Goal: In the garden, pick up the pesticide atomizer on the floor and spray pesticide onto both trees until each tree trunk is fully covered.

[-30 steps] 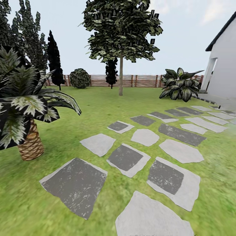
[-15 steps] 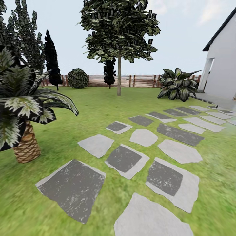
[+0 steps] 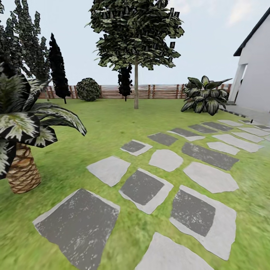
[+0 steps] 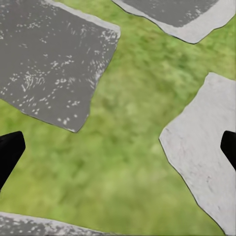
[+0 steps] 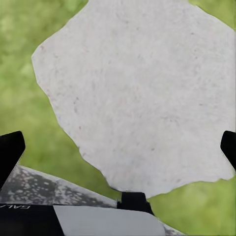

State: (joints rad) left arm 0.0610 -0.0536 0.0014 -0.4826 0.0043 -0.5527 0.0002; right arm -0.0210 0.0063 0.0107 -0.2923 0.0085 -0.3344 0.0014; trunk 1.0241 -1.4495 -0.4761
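One broadleaf tree (image 3: 135, 35) stands far ahead on the lawn, its thin straight grey-brown tree trunk (image 3: 136, 88) rising in front of the slat fence (image 3: 161, 91). The pesticide atomizer is out of view. In the left wrist view my left gripper (image 4: 118, 147) is open, its black fingertips (image 4: 10, 153) wide apart over grass between paving stones. My right gripper (image 5: 118, 147) is open too, hanging over a pale stone slab (image 5: 137, 93) with nothing between its fingers.
A short palm (image 3: 23, 172) with a scaly trunk stands close at the left. Grey and pale stepping stones (image 3: 144, 185) run diagonally towards the white house (image 3: 257, 75) at the right. A leafy bush (image 3: 205, 96), a round shrub (image 3: 89, 89) and dark columnar trees (image 3: 58, 69) line the fence.
The whole head view has shifted: the palm has slid left and down and the stones have grown nearer, so the camera is moving forward. Nothing in the garden itself has moved.
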